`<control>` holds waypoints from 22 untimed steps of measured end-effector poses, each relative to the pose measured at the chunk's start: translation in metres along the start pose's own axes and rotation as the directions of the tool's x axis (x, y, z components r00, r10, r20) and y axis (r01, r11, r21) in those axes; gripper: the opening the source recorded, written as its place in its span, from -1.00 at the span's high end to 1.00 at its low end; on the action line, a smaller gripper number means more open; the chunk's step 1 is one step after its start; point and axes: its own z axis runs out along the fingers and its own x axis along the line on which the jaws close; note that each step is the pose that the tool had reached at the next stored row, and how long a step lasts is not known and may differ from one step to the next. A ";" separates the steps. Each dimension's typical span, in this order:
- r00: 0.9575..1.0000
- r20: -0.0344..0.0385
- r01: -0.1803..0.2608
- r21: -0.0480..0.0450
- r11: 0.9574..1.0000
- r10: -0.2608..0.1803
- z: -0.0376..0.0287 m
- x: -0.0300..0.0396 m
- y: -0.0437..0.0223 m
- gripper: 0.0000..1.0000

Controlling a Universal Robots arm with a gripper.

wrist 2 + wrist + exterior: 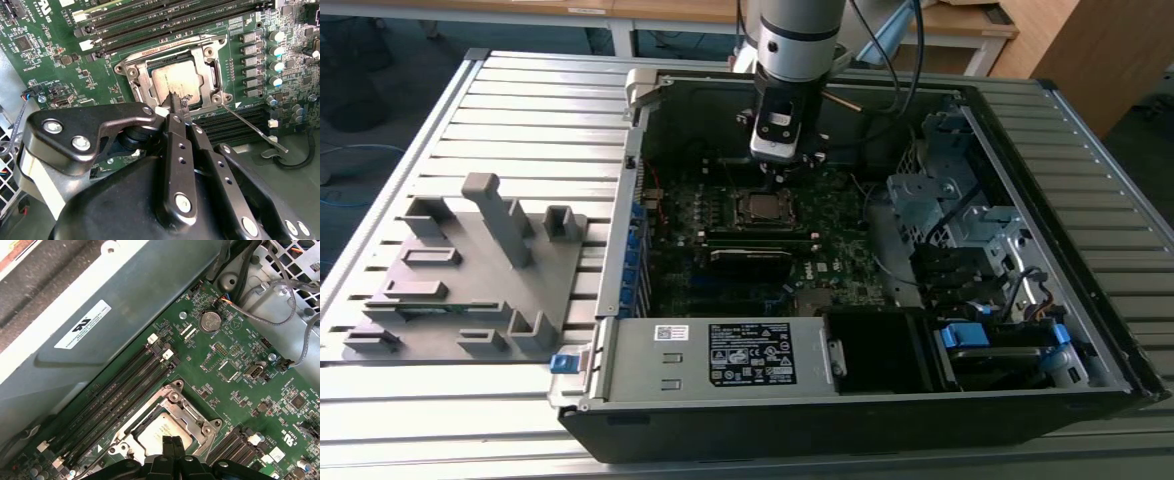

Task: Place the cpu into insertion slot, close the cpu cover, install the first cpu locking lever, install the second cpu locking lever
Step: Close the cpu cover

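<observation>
In the exterior view, at 6 o'clock just beside my gripper (782, 168), the cpu (758, 207) lies under the cpu cover (206, 65). I see the fingers (175, 107) pressed together, apparently empty, and one lever (255, 127) juts loose.

Ribbed metal table (520, 100); wooden desks (654, 12) behind; wooden cabinet (1107, 50) exterior view's right; grey floor (400, 90).

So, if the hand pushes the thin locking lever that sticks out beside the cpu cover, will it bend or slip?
The locking lever is a thin bare metal rod, so it probably flexes a little and springs back. Its smooth surface looks slippery, so a push may slide off. One end sits at the corner of the cpu cover, so it should swing, not shift.
</observation>
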 end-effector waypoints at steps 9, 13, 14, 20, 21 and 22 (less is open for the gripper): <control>0.999 0.000 0.040 0.000 0.999 -0.040 0.0001 0.0000 0.0000 0.80; 0.999 0.000 0.043 0.000 0.999 -0.043 0.0002 0.0000 0.0000 0.80; 0.999 0.000 0.043 0.000 0.999 -0.043 0.0002 0.0000 0.0000 0.80; 0.999 0.000 0.043 -0.001 0.999 -0.043 0.0002 0.0000 0.0000 0.80; 0.999 0.000 0.043 -0.001 0.999 -0.043 0.0002 0.0000 0.0000 0.80; 0.999 0.000 0.043 0.000 0.999 -0.043 0.0002 0.0000 0.0000 0.80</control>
